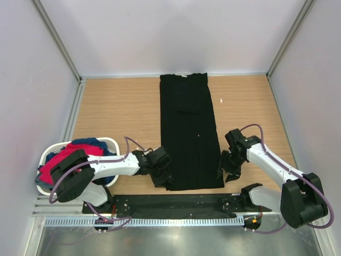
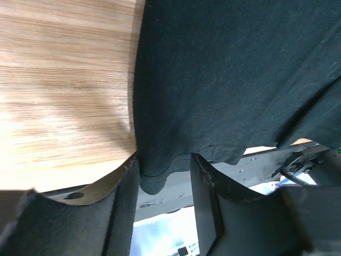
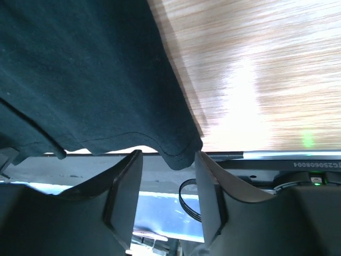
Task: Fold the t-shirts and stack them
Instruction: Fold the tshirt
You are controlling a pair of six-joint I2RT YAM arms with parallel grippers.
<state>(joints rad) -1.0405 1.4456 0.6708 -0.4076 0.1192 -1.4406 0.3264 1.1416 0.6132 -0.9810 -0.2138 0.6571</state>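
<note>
The black t-shirt (image 1: 189, 128), folded into a long strip, lies mid-frame on the worktop (image 1: 117, 112) with its long axis running top to bottom and its hem at the lower end, between the two arms. The left claw (image 1: 161, 173) sits at the hem's lower-left corner and the right claw (image 1: 228, 173) at its lower-right corner, each arm reaching in low from its own side, the left a little nearer. In both wrist views the fingers (image 2: 106, 224) stand apart with a hem corner in the gap, not yet pinched, so the next move likely means closing there and carrying the hem up the frame.
</note>
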